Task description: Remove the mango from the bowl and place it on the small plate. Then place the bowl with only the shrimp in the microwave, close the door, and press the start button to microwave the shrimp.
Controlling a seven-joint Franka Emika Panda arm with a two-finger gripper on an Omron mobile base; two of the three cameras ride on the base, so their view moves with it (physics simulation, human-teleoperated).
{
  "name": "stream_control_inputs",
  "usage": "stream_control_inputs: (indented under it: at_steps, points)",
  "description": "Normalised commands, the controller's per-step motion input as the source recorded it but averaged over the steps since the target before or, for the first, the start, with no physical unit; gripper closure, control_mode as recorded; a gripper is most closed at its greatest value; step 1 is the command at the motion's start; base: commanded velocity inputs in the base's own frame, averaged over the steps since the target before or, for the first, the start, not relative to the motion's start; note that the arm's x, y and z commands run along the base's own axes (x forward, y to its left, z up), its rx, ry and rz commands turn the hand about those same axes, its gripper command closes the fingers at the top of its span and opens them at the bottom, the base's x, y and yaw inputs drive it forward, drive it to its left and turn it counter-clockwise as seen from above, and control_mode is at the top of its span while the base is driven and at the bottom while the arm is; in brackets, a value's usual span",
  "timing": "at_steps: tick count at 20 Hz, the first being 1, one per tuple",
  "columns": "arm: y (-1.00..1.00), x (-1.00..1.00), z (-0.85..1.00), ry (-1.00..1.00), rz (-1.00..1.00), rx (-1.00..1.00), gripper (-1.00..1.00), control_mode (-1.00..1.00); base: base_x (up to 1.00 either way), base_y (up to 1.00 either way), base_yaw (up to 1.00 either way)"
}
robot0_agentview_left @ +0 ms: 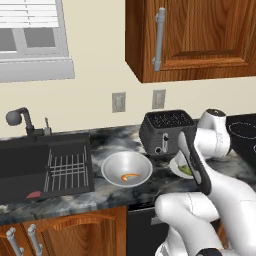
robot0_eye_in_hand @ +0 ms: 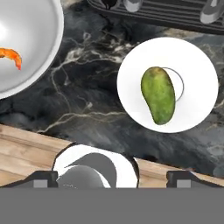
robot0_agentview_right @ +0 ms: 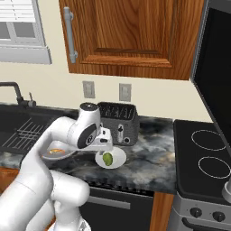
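The yellow-green mango (robot0_eye_in_hand: 158, 95) lies on the small white plate (robot0_eye_in_hand: 197, 83), apart from my fingers. My gripper (robot0_eye_in_hand: 112, 178) hovers above the counter's front edge, open, with nothing between its tips. The right base view shows the mango (robot0_agentview_right: 108, 159) on the plate (robot0_agentview_right: 118, 155) just under my hand (robot0_agentview_right: 103, 140). Left of the plate stands the grey bowl (robot0_agentview_left: 112, 167) holding just the orange shrimp (robot0_agentview_left: 130, 176). The bowl (robot0_eye_in_hand: 30, 52) and shrimp (robot0_eye_in_hand: 11, 56) are at the hand view's upper left. The microwave's dark glass door (robot0_agentview_right: 219, 63) stands swung out at the right edge; its body is out of view.
A black toaster (robot0_agentview_left: 166, 131) stands just behind the plate and bowl. A dark sink (robot0_agentview_left: 30, 165) with a rack lies to the left, and a stove top (robot0_agentview_right: 203, 158) to the right. A wooden cabinet (robot0_agentview_right: 126, 36) hangs above.
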Motion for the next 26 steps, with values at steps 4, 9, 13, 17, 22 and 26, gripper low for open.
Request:
stream_control_inputs:
  at_steps: [4, 9, 13, 17, 22, 26]
  points:
    - [0.69, -0.75, 0.17, 0.03, 0.00, 0.12, -1.00, -1.00, 0.00, 0.00, 0.00]
    - [0.38, -0.74, 0.38, -0.01, 0.00, 0.20, -1.00, -1.00, 0.00, 0.00, 0.00]
    - [0.17, -0.22, 0.61, -0.10, -0.02, 0.15, -1.00, -1.00, 0.00, 0.00, 0.00]
    - [0.23, 0.10, 0.29, -0.02, -0.10, 0.10, -1.00, -1.00, 0.00, 0.00, 0.00]
    - [0.12, 0.53, -0.08, 0.05, -0.12, 0.09, -1.00, -1.00, 0.00, 0.00, 0.00]
    - [0.06, 0.59, -0.51, 0.05, -0.07, 0.05, -1.00, -1.00, 0.00, 0.00, 0.00]
